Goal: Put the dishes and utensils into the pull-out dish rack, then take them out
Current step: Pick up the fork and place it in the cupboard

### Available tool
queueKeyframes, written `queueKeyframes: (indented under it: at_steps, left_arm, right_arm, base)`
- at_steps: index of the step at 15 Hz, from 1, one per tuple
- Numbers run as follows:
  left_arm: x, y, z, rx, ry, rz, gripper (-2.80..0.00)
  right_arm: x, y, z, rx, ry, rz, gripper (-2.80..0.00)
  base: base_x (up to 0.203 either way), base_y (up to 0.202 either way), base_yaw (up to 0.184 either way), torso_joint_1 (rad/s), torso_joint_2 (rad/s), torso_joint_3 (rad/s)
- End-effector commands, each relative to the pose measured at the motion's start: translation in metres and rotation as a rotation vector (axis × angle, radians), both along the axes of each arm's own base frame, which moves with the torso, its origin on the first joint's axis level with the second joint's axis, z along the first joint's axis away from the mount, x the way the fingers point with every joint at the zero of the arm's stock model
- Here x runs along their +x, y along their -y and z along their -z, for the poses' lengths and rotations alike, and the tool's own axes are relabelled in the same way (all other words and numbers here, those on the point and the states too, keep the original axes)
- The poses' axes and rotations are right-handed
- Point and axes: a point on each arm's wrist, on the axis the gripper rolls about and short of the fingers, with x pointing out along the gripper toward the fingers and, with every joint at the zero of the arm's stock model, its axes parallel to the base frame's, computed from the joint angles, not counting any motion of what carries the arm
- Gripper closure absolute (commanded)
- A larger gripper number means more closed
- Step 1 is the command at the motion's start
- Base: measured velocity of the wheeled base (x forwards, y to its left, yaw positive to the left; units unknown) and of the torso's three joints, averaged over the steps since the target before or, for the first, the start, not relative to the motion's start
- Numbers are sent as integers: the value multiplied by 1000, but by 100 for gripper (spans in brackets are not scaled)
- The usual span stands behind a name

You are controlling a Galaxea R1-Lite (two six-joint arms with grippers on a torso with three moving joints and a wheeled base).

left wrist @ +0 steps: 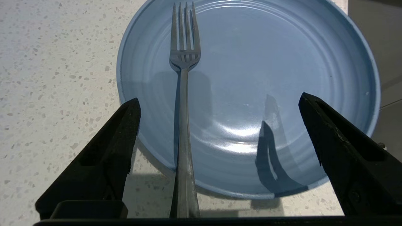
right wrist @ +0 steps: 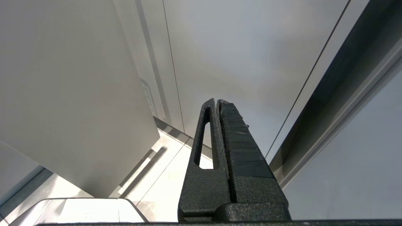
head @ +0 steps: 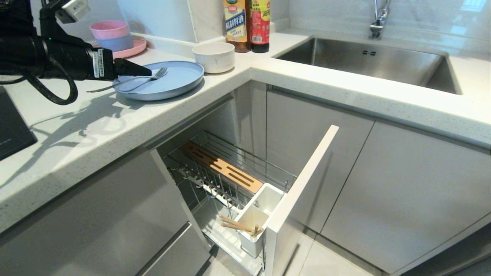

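**Hovering over fork on blue plate, jaws wide — slip and knock risks**

Left gripper (left wrist: 220,125) sits above the light-blue plate (head: 168,78) on the countertop (head: 76,130), near the counter's inner corner. Fingers wide apart, nothing held. Fork (left wrist: 183,94) lies across the plate, tines toward the plate's far rim, handle sticking out over the near rim and off the plate. In the left wrist view the handle runs close to one finger (left wrist: 106,150), well off the midline between the two.

Risks, judged from this:
- Off-centre fork: on closing, the near finger likely pushes the handle sideways before the other arrives; fork may spin or skate on the glossy plate.
- Thin flat metal handle: shallow pinch could let it slip out or tilt on lift.
- Coming down too low: fingertips hit the plate rim, plate may slide toward the counter's front edge or bump the off-white bowl (head: 213,56) just beside it.
- Handle overhang: pressing it down may lever the tines up.

Pull-out dish rack (head: 230,184) stands open below the counter edge; chopsticks (head: 239,226) already lie slanted in the front white cup (head: 253,226). Plate, bowl and fork not yet loaded. Dropping the fork during the carry could send it to the floor or through the wires.

Right gripper (right wrist: 216,103) hangs low by the cabinet fronts, fingers pressed together, empty.
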Motion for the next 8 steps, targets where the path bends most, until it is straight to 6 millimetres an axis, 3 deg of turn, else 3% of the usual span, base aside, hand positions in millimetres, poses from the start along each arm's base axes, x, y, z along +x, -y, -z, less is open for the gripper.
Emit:
queueKeyframes:
  at_steps: [1,8]
  left_arm:
    - [6,1,5,0,-17,5,-280]
    - [14,7,10,-1,-16,26,-280]
  right_arm:
    - [0,0,0,0,-2,0,0]
    - [0,0,0,0,-2,0,0]
  base:
    - [0,0,0,0,0,0]
    - [0,0,0,0,0,0]
